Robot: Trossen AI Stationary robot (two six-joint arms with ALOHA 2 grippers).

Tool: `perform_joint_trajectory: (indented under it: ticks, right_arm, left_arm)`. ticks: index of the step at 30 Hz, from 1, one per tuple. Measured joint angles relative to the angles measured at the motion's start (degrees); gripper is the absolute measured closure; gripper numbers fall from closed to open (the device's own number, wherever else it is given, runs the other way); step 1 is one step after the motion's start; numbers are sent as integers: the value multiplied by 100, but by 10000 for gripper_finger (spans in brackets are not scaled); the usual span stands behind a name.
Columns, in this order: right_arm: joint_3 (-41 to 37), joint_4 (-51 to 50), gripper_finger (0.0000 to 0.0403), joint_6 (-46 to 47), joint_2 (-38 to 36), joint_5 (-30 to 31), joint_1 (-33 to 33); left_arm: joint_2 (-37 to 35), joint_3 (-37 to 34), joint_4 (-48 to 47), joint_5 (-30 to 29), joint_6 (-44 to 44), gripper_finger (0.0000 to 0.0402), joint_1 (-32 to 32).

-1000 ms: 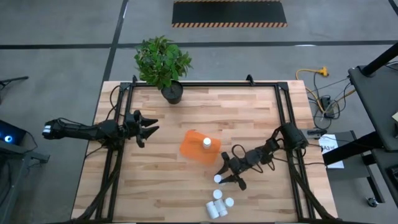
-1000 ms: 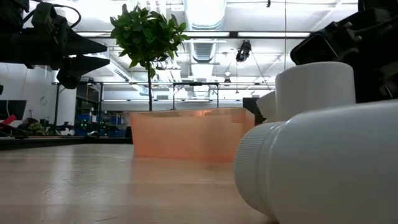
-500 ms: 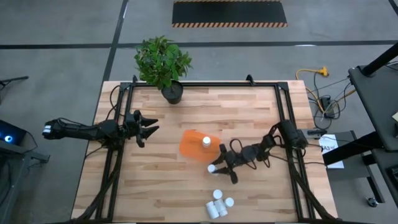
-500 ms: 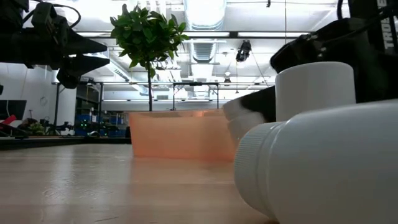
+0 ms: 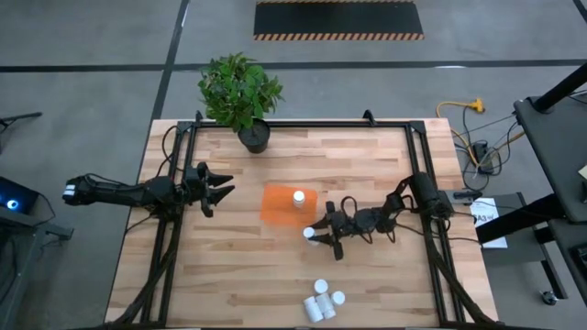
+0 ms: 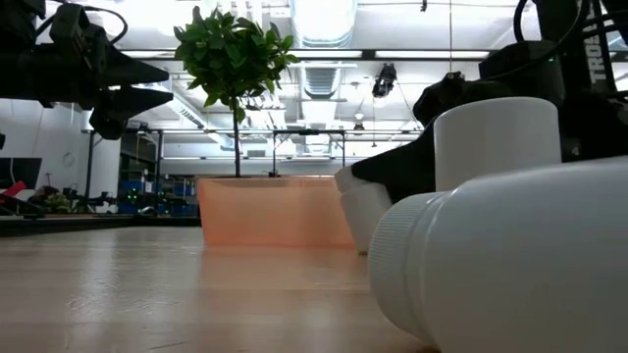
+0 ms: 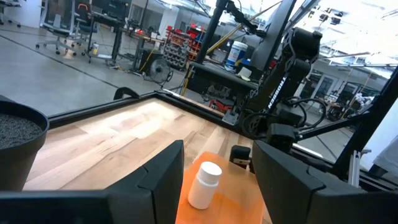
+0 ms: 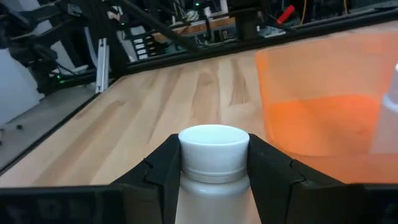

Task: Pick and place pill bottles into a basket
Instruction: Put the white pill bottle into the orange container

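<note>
Translucent plastic basket (image 5: pixel 278 203), wood-plank table (image 5: pixel 367 165)

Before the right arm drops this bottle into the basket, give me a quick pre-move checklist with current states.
1. Right claw shut on the held bottle: ok.
2. Held bottle upright: ok.
3. Held bottle over the basket: not ok, beside its near corner.
4. Room left in the basket beside the bottle inside: ok.
5. Left claw clear of the basket: ok.
6. Remaining bottles undisturbed at the table edge: ok.
</note>
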Motion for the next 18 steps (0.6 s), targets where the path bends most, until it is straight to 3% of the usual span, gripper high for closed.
perform_joint_trajectory:
  ticks: [10, 18]
  right_arm:
    - [-4, -2, 268, 17, -4, -908, 273]
    - [4, -4, 268, -7, -4, -1046, 330]
  left_arm:
    - [0, 0, 0, 0, 0, 228, 0]
    - [0, 0, 0, 0, 0, 228, 1]
